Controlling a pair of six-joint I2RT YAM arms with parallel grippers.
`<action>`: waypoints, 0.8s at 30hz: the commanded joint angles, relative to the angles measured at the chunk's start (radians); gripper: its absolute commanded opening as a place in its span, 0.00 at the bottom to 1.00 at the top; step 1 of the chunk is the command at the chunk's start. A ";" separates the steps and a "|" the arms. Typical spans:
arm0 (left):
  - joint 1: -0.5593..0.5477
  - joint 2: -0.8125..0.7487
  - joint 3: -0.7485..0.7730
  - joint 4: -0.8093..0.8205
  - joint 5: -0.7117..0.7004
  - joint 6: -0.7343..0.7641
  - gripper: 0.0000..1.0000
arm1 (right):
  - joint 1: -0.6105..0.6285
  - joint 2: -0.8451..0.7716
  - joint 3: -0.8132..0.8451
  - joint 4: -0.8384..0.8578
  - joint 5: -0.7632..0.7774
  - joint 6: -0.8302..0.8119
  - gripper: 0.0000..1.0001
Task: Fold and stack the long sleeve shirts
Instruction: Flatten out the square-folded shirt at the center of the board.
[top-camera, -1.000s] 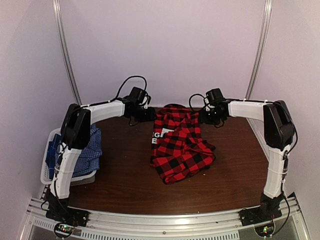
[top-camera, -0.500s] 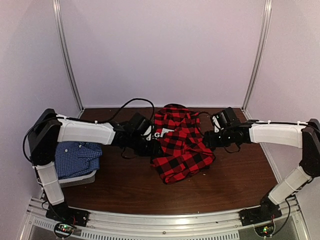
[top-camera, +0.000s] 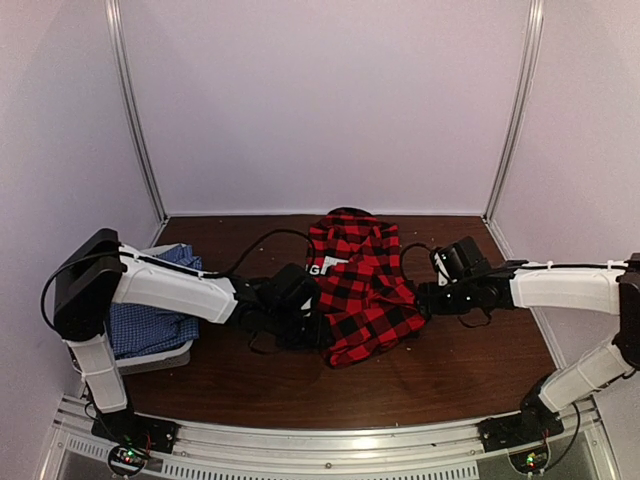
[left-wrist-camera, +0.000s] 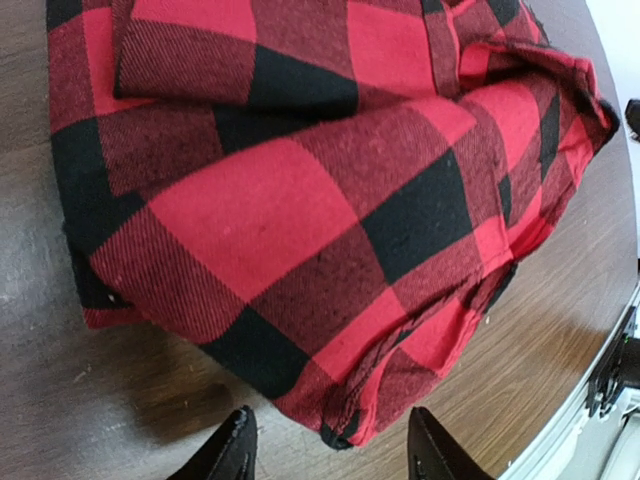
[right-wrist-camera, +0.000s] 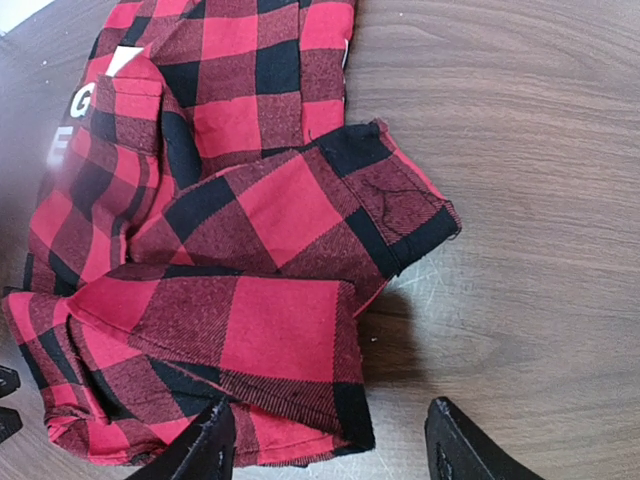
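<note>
In the overhead view the left arm (top-camera: 175, 285) covers part of the blue check shirt (top-camera: 150, 325) and most of the basket (top-camera: 158, 358) beneath it. A fold hides most of the white lettering (top-camera: 318, 268) on the red-and-black plaid shirt (top-camera: 365, 300). Both wrist views crop that shirt. Only the fingertips of the left gripper (left-wrist-camera: 330, 455) and right gripper (right-wrist-camera: 325, 445) show.
</note>
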 joint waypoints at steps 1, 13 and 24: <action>-0.003 0.035 0.007 0.055 -0.029 -0.048 0.52 | 0.002 0.065 0.005 0.065 0.002 -0.022 0.65; -0.036 0.107 0.085 -0.042 -0.036 -0.083 0.52 | 0.001 0.162 0.027 0.104 -0.024 -0.010 0.44; -0.080 0.133 0.140 -0.160 -0.099 -0.101 0.39 | 0.007 0.098 0.008 0.064 -0.038 0.033 0.04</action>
